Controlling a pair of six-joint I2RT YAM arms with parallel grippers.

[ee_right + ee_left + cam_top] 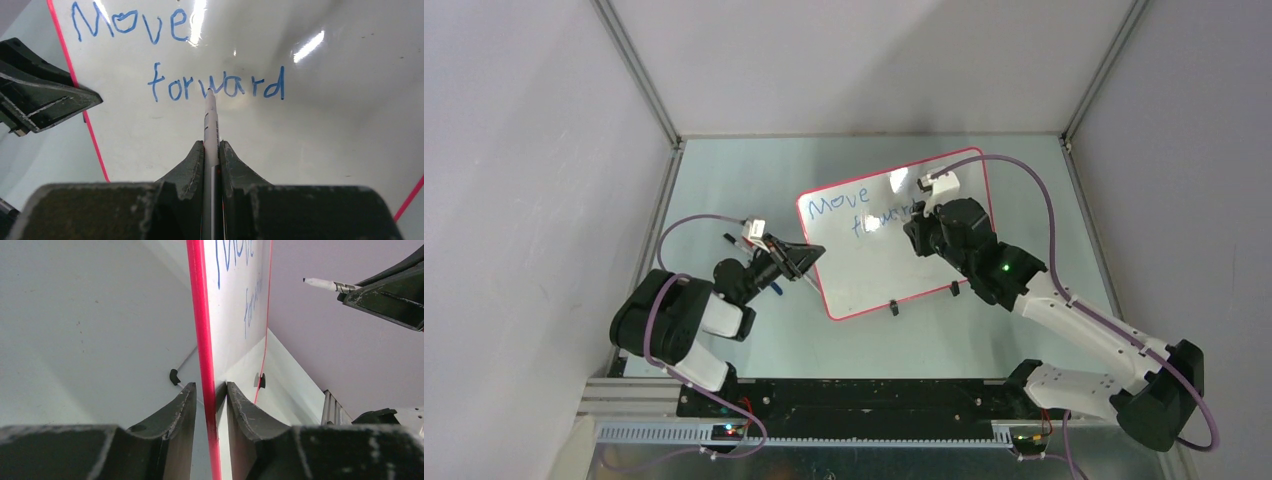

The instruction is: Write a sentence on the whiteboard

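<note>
The whiteboard stands tilted over the table, with a thin red frame. The sentence reads "Move forward" in blue, on two stepped lines. My left gripper straddles the board's left edge. In the left wrist view its jaws stand slightly apart, with a gap on each side of the red frame, so it is open. My right gripper is shut on a white marker whose tip points at the "w" of "forward". From the left wrist the marker hangs clear above the board.
Two black clip feet sit on the board's near edge. A small dark object lies on the table by the left arm. Grey enclosure walls close in the table at the left, back and right. Purple cables loop from both wrists.
</note>
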